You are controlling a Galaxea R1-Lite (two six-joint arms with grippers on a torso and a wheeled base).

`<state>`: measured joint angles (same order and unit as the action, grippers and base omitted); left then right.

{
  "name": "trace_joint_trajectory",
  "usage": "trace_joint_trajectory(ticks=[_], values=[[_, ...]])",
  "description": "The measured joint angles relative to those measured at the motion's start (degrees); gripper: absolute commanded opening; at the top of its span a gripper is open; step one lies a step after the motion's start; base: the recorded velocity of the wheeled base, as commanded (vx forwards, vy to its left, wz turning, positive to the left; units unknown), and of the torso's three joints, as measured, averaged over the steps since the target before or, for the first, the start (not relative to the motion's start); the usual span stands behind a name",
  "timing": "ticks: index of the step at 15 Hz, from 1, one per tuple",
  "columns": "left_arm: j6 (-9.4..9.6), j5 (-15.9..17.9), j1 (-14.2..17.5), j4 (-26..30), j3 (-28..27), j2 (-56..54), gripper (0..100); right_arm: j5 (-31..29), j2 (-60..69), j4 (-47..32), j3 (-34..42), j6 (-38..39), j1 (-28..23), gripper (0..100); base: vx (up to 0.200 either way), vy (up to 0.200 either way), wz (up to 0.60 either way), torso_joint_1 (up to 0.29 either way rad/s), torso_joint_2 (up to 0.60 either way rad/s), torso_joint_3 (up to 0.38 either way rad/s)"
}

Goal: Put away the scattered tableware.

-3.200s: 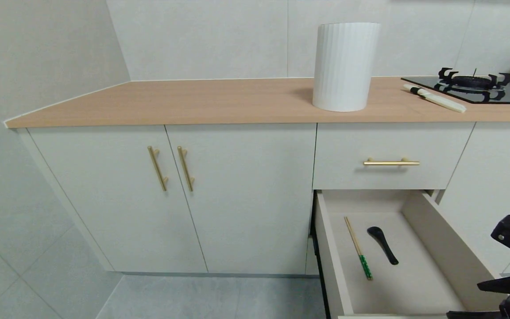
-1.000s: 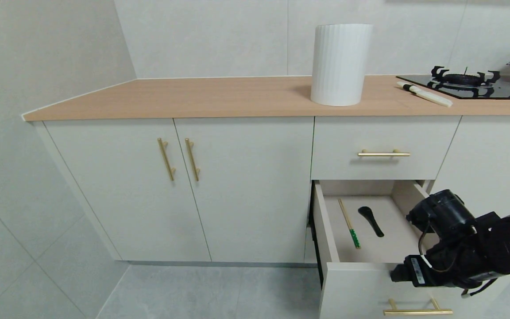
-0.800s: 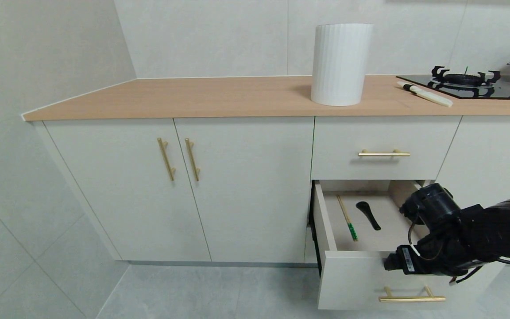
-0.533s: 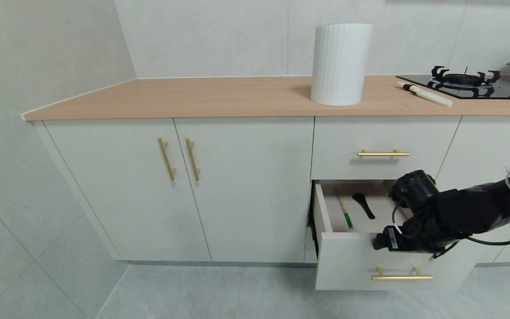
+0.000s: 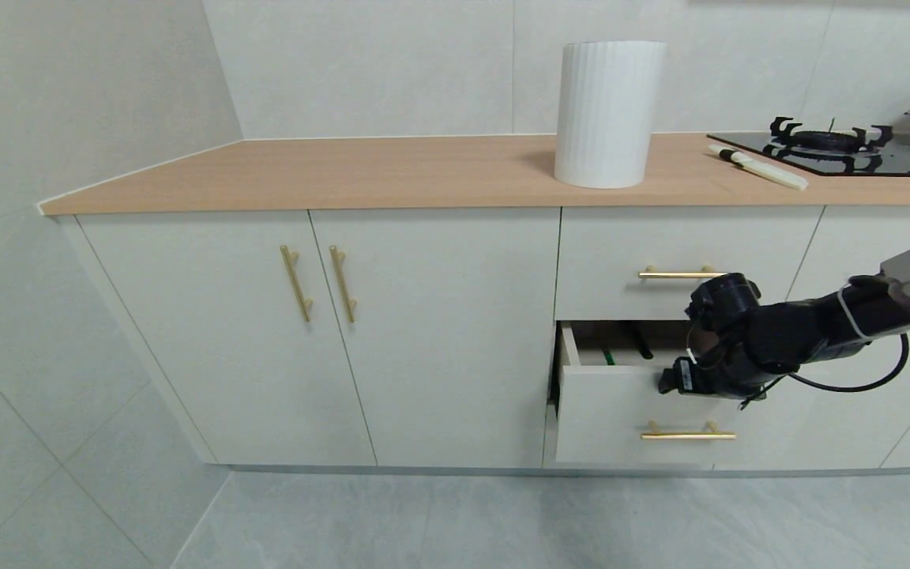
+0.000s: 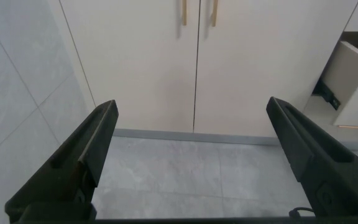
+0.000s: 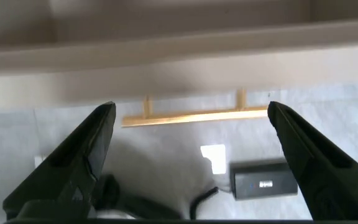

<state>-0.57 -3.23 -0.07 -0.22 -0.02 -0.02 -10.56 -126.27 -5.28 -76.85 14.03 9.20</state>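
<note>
Right gripper (image 7: 190, 107) sitting right-centre of frame, fingers (image 7: 86, 155) gaping wide, holding nothing, facing lower drawer (image 5: 621, 407) front above handle (image 5: 688, 435); drawer standing slightly ajar, needing inward push.

The lower drawer (image 5: 597, 403) is standing slightly open at the right. Inside it, green-tipped chopsticks (image 5: 610, 359) are lying just left of a black spoon (image 5: 644, 351), with both showing only in part. A cream utensil (image 5: 757, 167) with a black band is lying flat at the far right of the countertop (image 5: 392, 174).
</note>
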Motion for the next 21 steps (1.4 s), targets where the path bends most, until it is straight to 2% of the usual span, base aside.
trace_joint_trajectory(ticks=[3,18,21], values=[[0.00,0.01,-0.02,0.00,0.02,-0.02,100,0.02,-3.39,6.40,-1.67,-0.02,-1.13,100,0.000,0.000,0.00,0.000,0.00,0.000],[0.02,0.00,-0.02,-0.02,0.02,0.00,100,-0.13,-13.81,37.60,-0.55,1.38,-1.72,100,0.000,0.000,0.00,0.000,0.00,0.000],[-0.02,0.00,0.00,-0.02,0.02,0.00,100,-0.26,-15.43,40.31,-0.85,2.57,-1.77,100,0.000,0.000,0.00,0.000,0.00,0.000]])
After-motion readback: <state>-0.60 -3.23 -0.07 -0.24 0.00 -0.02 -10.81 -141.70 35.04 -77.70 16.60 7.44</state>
